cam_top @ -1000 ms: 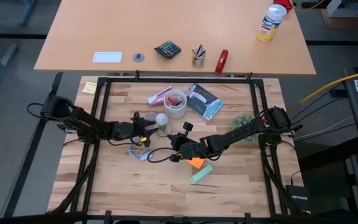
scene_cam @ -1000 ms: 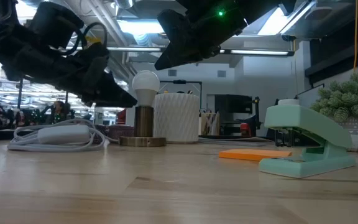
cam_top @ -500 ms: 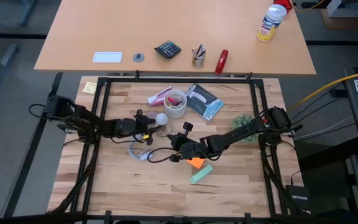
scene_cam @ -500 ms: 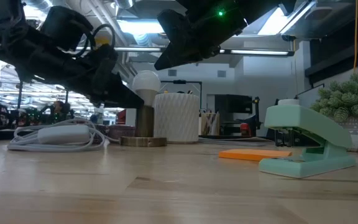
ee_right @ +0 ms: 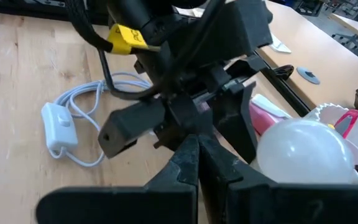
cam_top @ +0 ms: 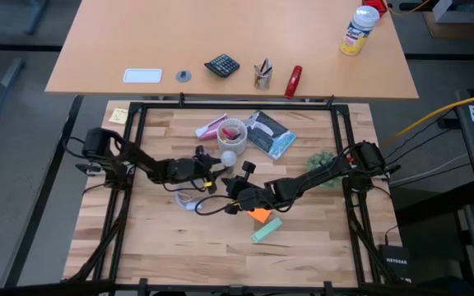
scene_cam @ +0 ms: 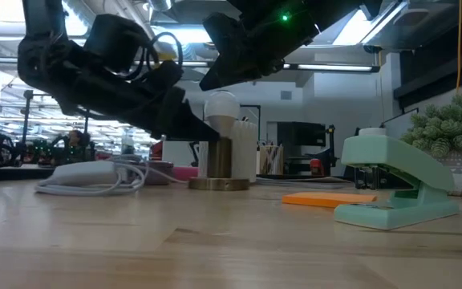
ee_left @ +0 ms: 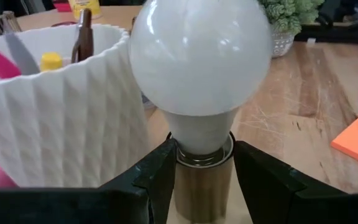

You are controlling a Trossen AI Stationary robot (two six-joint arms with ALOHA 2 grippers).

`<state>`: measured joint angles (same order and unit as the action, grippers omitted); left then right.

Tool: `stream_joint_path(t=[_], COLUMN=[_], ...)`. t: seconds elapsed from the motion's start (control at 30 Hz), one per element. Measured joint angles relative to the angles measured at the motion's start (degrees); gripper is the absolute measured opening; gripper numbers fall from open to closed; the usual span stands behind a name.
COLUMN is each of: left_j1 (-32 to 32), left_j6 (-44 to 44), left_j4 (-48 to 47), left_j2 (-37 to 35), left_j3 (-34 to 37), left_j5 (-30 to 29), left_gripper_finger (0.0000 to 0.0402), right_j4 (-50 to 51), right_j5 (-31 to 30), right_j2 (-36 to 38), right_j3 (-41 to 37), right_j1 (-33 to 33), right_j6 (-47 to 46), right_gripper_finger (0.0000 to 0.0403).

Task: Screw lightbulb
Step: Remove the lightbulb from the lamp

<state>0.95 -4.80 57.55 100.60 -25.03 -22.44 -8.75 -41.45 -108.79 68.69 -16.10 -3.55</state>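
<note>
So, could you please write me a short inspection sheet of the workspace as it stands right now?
Surface: light wooden table, inside a black frame.
Job's things: small white rounded lightbulb seated upright in a brass cylindrical socket.
Clutter: ribbed white cup holding pens beside the lightbulb; mint green stapler; orange sticky notepad; small green plant.
Grippers: left gripper with jaws on either side of the socket; right gripper shut, empty, close by.
Cables: looped white cord with switch on the table.
Surroundings: second tan desk with small items.
</note>
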Motion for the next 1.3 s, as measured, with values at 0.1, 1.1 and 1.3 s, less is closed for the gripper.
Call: stream_joint_path(t=[0.1,1.1,1.3], left_j1=[0.0,0.2,0.2], left_j6=[1.8,1.8,1.8], left_j4=[-0.4,1.5,1.7], left_j2=[0.3,0.2,0.2], left_j3=[-0.7,-0.9,-0.9], left_j5=[0.0,0.2,0.2], left_gripper_finger=[0.0155,0.0155,0.0155], right_j4=[0.0,18.8,8.9], right_j5=[0.0,-2.5,1.0], right_j2=[0.0,0.8,0.8], right_j3=[0.0,-5.3,-8.0], right_j1=[0.0,7.4,8.8], right_j6=[0.0,-17.5,-14.1], right_gripper_finger=[0.0005,0.0005,0.0005])
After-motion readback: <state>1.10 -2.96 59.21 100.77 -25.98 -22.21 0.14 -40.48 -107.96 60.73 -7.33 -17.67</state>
